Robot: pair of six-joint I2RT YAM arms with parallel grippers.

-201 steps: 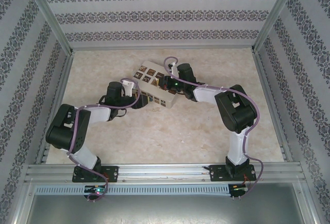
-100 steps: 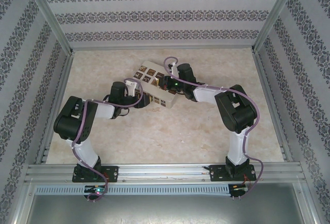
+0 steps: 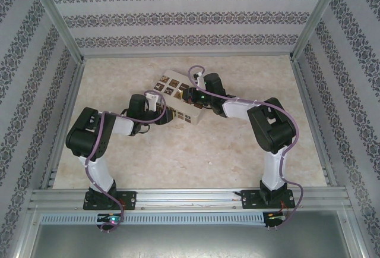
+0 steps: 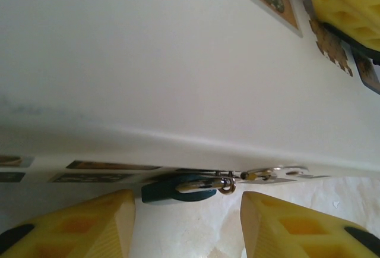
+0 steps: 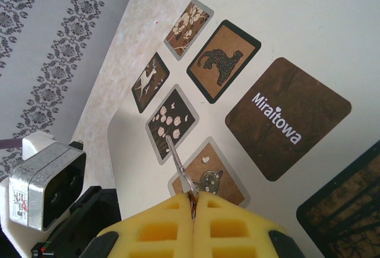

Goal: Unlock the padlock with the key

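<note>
- Left gripper (image 4: 187, 210) stands with its yellow jaws apart and grips nothing. The padlock (image 4: 178, 188) lies in the gap just past the fingertips and touches neither of them.
- That padlock hangs low on the near side wall of the cream box (image 4: 178, 62), close above the table (image 4: 202, 234).
- Its long axis runs across the gap: the blue body points toward one finger and the thin shackle (image 4: 224, 183) toward the other, hooked to the box's silvery hasp (image 4: 279, 170).
- Closing across that axis would, I judge, press on the lock's ends rather than its flat faces. Where the keyhole sits cannot be told.
- Over the lid, the right gripper (image 5: 193, 201) is pinched tight on the key (image 5: 177, 161), whose thin blade sticks out above the picture tiles (image 5: 222, 62).
- The left arm is much the nearer to the padlock. The key hovers farther back and to the right, so I judge it must cross the lid's near edge and drop to the wall.
</note>
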